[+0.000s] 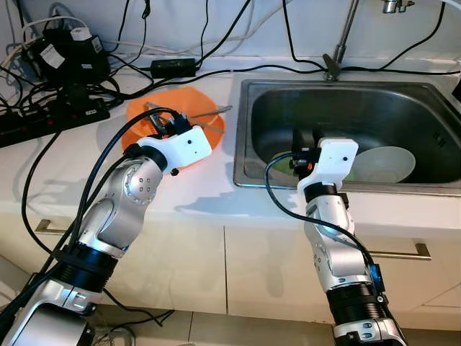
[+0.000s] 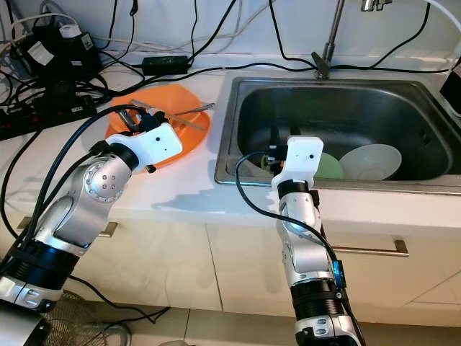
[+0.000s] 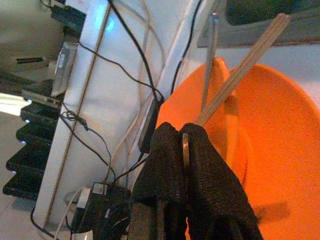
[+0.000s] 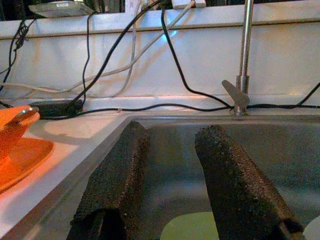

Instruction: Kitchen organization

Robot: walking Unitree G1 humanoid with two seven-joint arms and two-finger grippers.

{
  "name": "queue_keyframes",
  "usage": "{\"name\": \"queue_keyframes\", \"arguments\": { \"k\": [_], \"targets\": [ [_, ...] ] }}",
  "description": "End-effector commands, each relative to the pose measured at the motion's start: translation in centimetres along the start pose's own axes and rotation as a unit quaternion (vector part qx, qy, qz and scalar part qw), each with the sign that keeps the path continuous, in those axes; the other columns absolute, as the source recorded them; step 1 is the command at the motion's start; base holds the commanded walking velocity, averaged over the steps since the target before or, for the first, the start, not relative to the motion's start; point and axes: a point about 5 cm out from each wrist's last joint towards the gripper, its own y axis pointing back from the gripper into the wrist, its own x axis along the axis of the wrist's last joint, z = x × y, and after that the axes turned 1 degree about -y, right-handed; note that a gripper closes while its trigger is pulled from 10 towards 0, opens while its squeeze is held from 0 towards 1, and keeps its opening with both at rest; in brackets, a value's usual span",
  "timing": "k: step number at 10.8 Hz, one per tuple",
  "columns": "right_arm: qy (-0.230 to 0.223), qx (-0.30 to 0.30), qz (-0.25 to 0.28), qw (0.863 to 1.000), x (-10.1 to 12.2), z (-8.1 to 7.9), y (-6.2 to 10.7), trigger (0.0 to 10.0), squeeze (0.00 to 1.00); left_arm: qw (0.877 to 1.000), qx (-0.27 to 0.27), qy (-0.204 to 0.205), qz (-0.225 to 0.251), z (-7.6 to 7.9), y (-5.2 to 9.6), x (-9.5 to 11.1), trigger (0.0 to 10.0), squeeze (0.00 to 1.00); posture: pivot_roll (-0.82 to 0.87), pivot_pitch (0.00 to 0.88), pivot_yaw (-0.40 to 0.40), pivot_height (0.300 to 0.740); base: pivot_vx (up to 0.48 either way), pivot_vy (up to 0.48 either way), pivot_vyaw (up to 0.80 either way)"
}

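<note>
An orange bowl (image 1: 196, 101) sits on the white counter left of the sink (image 1: 360, 112). My left gripper (image 3: 181, 132) hangs over the bowl's near side, shut on a pair of wooden chopsticks (image 3: 250, 55) that slant out across the bowl. A thin metal utensil (image 3: 212, 55) lies in the bowl beside them. My right gripper (image 4: 170, 135) is open and holds nothing. It is over the sink near the front left corner, above a green plate (image 2: 330, 167). A white bowl (image 1: 385, 164) lies to the right of the plate.
The faucet (image 1: 338, 43) rises behind the sink. A black power strip (image 1: 43, 121), adapters and tangled cables crowd the back left of the counter. White counter (image 1: 209, 187) lies bare between the orange bowl and the front edge. Cabinet doors with bar handles are below.
</note>
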Motion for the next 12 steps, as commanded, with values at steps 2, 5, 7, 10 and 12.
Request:
{"name": "queue_keyframes", "arguments": {
  "k": [2, 5, 7, 10, 12],
  "targets": [
    [0.000, 0.008, 0.008, 1.000, 0.5, -0.4, -0.5, 10.0, 0.00, 0.999, -0.042, -0.019, 0.017, 0.1, 0.3, 0.3, 10.0, 0.00, 0.06, 0.000, 0.030, 0.740, 0.000, 0.000, 0.00],
    [-0.003, 0.010, 0.006, 1.000, 0.4, -0.5, -0.5, 10.0, 0.00, 0.992, -0.094, 0.030, 0.076, -0.8, 1.3, 1.7, 10.0, 0.00, 0.07, 0.000, 0.034, 0.740, 0.000, 0.000, 0.00],
    [-0.005, 0.009, 0.006, 1.000, 0.4, -0.5, -0.5, 10.0, 0.00, 0.992, -0.087, 0.029, 0.088, -2.9, 1.9, 1.9, 10.0, 0.00, 0.07, 0.000, 0.036, 0.740, 0.000, 0.000, 0.00],
    [-0.008, 0.009, 0.005, 1.000, 0.3, -0.7, -0.5, 10.0, 0.00, 0.996, -0.040, -0.021, 0.082, -5.3, 2.2, 2.3, 10.0, 0.00, 0.08, 0.000, 0.038, 0.740, 0.000, 0.000, 0.00],
    [-0.009, 0.010, 0.003, 1.000, 0.2, -0.8, -0.5, 10.0, 0.00, 0.996, -0.052, -0.023, 0.065, -5.3, 2.2, 2.2, 10.0, 0.00, 0.07, 0.000, 0.038, 0.740, 0.000, 0.000, 0.00]
  ]
}}
